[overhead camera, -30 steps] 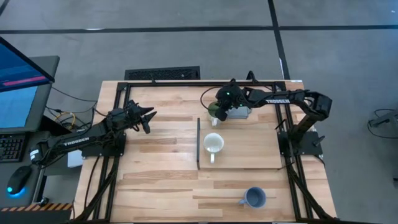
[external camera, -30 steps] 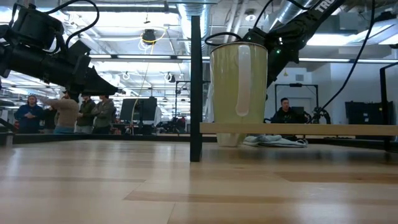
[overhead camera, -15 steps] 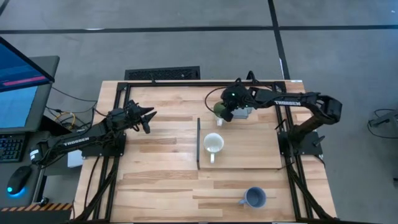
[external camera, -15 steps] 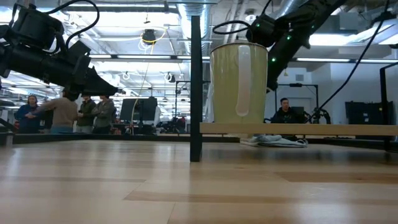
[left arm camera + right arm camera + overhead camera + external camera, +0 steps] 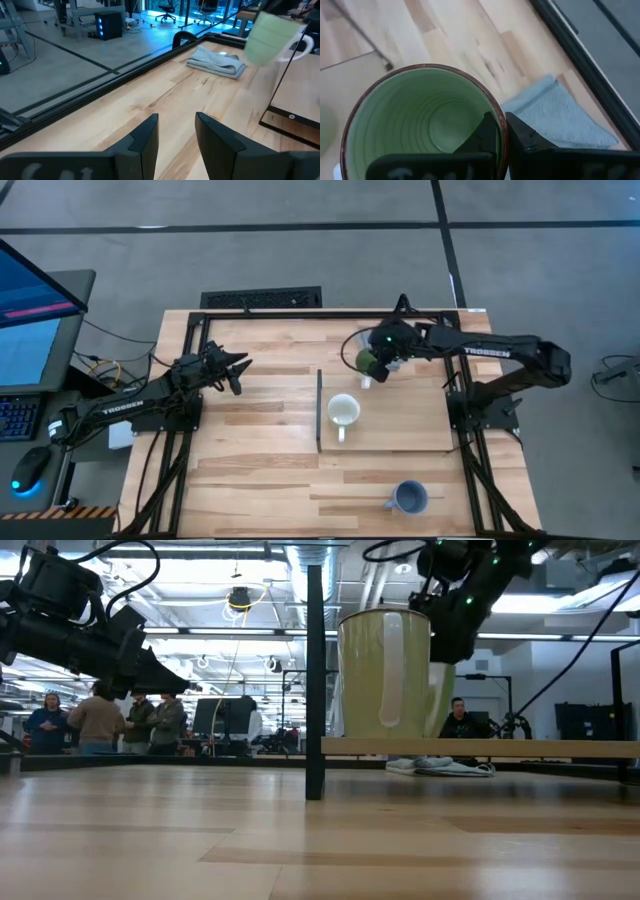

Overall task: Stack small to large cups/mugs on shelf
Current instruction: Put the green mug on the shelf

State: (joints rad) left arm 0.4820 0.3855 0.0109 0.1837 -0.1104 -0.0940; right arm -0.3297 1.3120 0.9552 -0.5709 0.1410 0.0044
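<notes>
Right claw [image 5: 500, 132] is clenched on the rim of the green-lined mug [image 5: 422, 117]: one finger inside the bowl, one outside, wall pinched between. A rim pinch makes sense here, since it leaves the base free and the mug hanging upright and mouth-up, ready to set down on the shelf. In the high view the right claw [image 5: 385, 350] has the mug [image 5: 368, 361] in the air at the far edge of the shelf [image 5: 420, 415]; the left wrist view also shows it clear of the worktop [image 5: 165, 95]. The cream mug [image 5: 343, 412] stands on the shelf below and just nearer the front than the claw, mouth up, handle toward the front edge. My read is that the carry still has to shift over the shelf spot just right of it before lowering. The blue-grey mug [image 5: 408, 497] sits off the shelf on the bare worktop, well apart from the claw toward the front, not yet handled. The folded grey cloth [image 5: 565, 117] lies on the worktop under and behind the claw, near the far rail; not part of the job. Left claw [image 5: 238, 369] hangs over the worktop well to the side of the shelf, fingers [image 5: 145, 137] parted with nothing between them, waiting. Risk, as I judge it: the inside finger takes up room in the bowl, so release needs to be clean.
</notes>
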